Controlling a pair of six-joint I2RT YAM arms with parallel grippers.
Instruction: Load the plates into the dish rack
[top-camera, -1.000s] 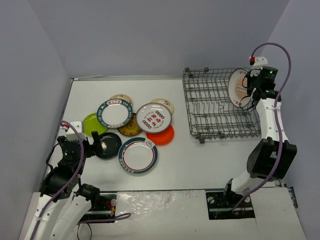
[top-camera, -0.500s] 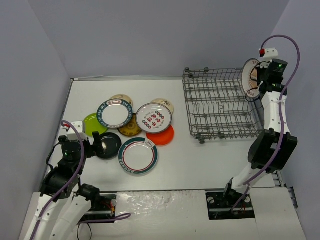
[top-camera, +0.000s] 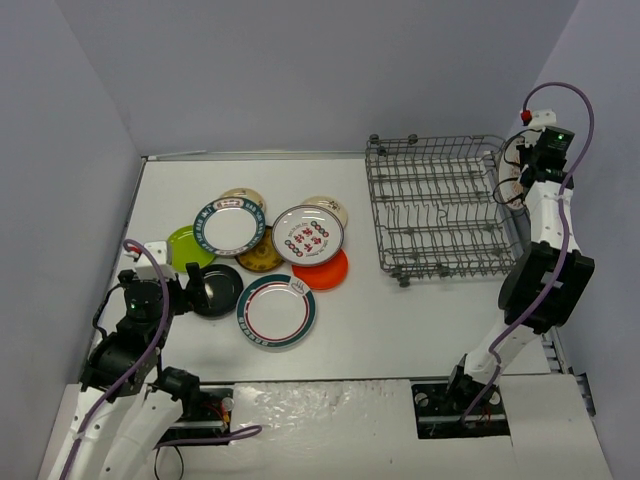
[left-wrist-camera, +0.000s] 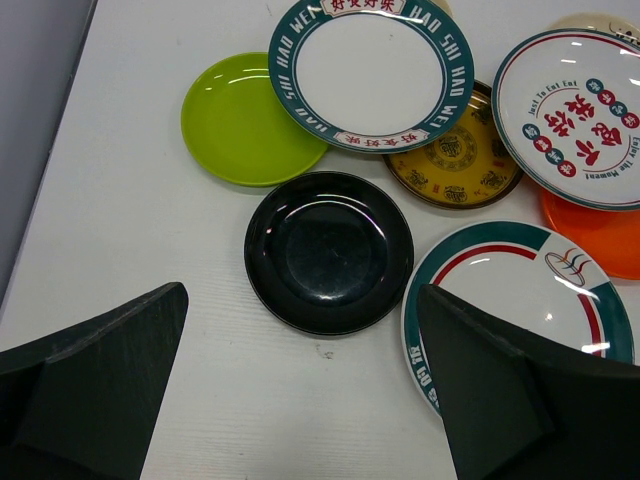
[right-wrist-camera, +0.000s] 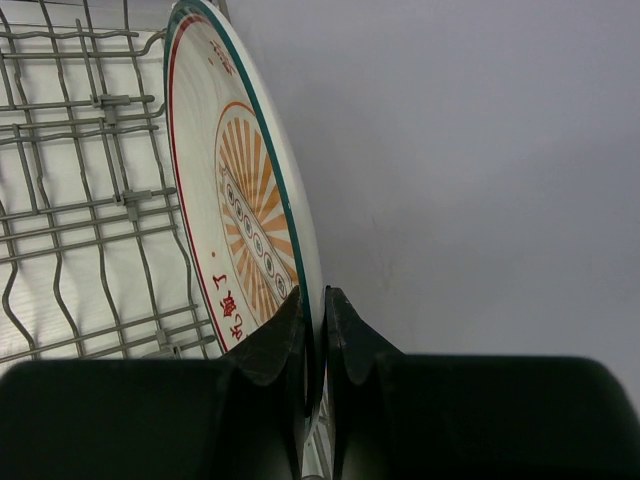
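Pinching hard on my end, the right gripper (right-wrist-camera: 311, 302) has its two fingers clamped on the rim of a white sunburst plate (right-wrist-camera: 245, 190), one finger on each face. That plate stands on edge, green-and-red rim uppermost, its patterned face turned toward the dish rack (right-wrist-camera: 80, 200). From above I see it edge-on at the rack's far right corner; I cannot tell whether its lower rim sits between the tines. The rack stands along the right side of the desk (top-camera: 420, 300), toward the far edge. My left gripper (left-wrist-camera: 298, 300) is spread wide and grasps nothing, hovering high near the desk's left edge with its fingers either side of a black plate (left-wrist-camera: 330, 250) that lies flat just ahead. Beyond the black plate lie a lime-green plate (left-wrist-camera: 245, 120) and a green-rimmed white plate (left-wrist-camera: 370, 65), which overlaps a brown plate (left-wrist-camera: 440, 165). To the right, a red-lettered white plate (left-wrist-camera: 575, 115) rests partly over an orange plate (left-wrist-camera: 600, 235), and a plate with a green and red rim (left-wrist-camera: 510, 300) lies nearest the desk's near edge, just beside the black one.
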